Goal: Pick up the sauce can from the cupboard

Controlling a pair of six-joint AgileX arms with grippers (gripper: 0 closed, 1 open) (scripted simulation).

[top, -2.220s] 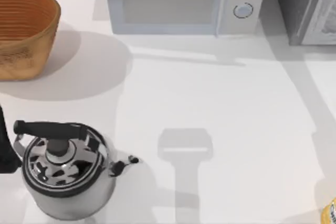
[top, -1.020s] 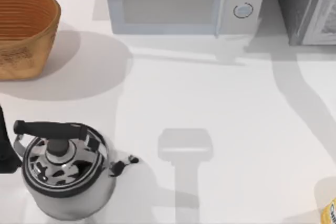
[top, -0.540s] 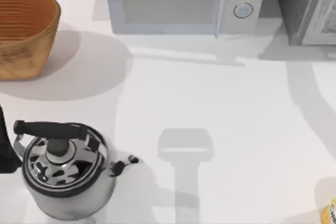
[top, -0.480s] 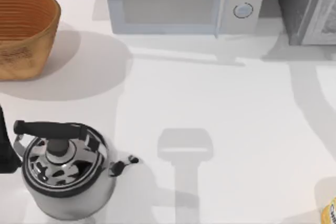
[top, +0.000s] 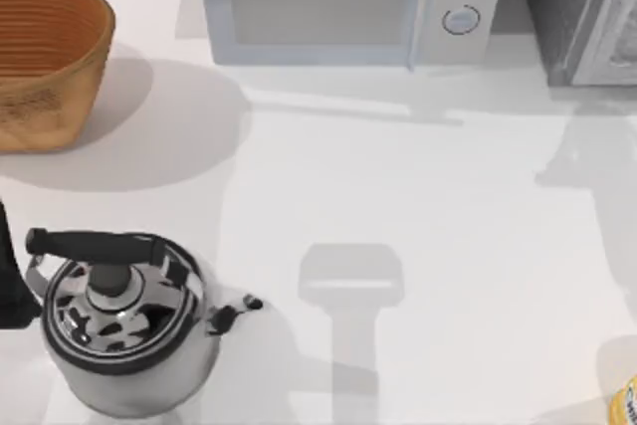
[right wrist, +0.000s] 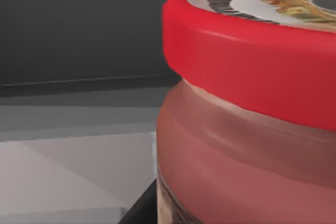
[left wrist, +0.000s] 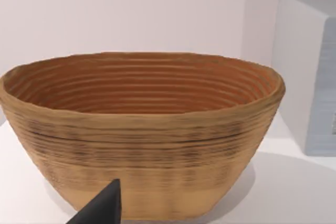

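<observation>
I saw a woven basket (top: 45,57) at the table's far left, a microwave (top: 348,5) behind, and a steel kettle (top: 124,330) near left.

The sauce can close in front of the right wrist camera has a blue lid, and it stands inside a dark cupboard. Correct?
Not quite: the right wrist view shows the sauce can with a red lid, not blue. The dark cupboard around it is as you say.

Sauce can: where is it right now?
The sauce can sits right in front of the right wrist camera, red lid up, inside a dark grey enclosure, presumably the cupboard at the table's back right beside the microwave.
</observation>
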